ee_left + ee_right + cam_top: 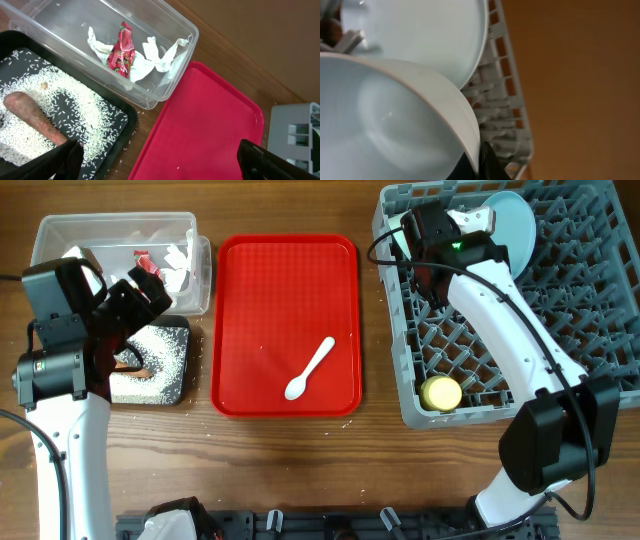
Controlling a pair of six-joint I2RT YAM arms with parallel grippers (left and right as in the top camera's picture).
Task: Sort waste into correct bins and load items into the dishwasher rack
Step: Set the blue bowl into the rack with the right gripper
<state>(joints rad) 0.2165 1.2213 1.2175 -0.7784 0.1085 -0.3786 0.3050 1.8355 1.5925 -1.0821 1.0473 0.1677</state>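
Now, at the dishwasher rack (570,330), the right gripper (479,162) has its jaws clenched on the rim of a pale bowl (395,125), beside the pale blue plate (420,35). The left gripper (165,162) hangs, jaws released, near the black tray (125,117) of white grains (65,95); the white plastic spoon (310,368) lies on the red serving tray (250,280).

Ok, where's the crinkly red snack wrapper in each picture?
Overhead: the red snack wrapper lies top left, in the clear plastic rectangular tub.
Left wrist: the wrapper is upper middle, in that tub, among crumpled white paper.
Right wrist: not in it; a pale bowl sits close up.
Shared landmark: the grey plastic dishwasher rack, in all three views.
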